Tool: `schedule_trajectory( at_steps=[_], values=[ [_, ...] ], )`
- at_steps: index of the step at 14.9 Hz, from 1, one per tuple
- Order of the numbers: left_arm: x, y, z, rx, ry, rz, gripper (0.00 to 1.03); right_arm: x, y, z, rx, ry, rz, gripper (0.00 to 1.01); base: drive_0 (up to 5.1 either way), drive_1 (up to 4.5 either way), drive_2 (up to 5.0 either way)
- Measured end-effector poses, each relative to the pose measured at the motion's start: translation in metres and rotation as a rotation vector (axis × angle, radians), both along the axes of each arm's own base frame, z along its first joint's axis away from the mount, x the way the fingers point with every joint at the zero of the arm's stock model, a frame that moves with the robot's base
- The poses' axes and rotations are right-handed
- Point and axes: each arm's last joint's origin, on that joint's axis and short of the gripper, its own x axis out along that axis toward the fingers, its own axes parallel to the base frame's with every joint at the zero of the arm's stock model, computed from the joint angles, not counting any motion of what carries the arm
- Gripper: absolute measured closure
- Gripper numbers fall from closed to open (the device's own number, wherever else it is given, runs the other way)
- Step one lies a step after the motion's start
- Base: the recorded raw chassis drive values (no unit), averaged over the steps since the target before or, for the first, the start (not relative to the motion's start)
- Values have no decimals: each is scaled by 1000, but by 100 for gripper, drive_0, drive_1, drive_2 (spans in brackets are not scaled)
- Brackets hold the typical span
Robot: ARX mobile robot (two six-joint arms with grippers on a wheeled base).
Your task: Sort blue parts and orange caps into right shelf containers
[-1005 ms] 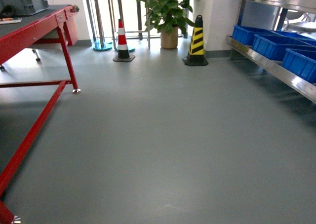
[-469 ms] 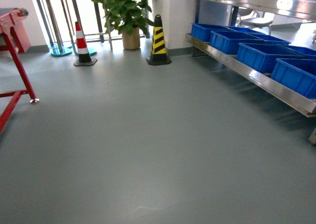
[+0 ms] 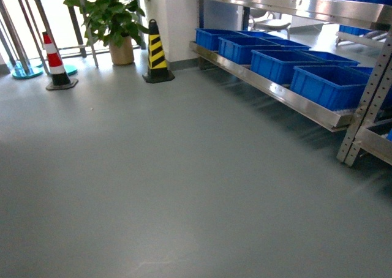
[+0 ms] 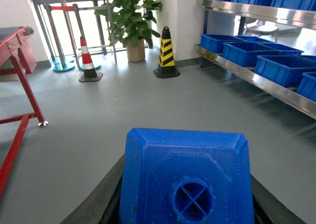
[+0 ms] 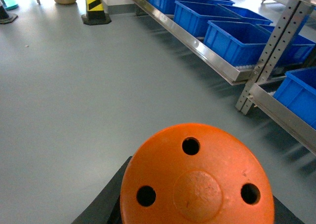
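Beside right shelf (image 3: 288,94) w/ containers (image 3: 324,85), left jaws hold blue part (image 4: 185,177), right orange cap (image 5: 197,179).

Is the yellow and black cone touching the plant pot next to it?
Apart. The head view shows bare grey floor between the yellow-and-black cone and the plant pot; the left wrist view shows the same gap.
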Motion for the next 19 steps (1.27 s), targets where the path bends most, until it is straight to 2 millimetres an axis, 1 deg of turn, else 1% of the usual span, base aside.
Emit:
schedule_trajectory(
  at_steps=[19],
  values=[
    [0,0,0,0,0,0,59,0,0,0,0,0,0,57,-160,-160,-160]
  ],
)
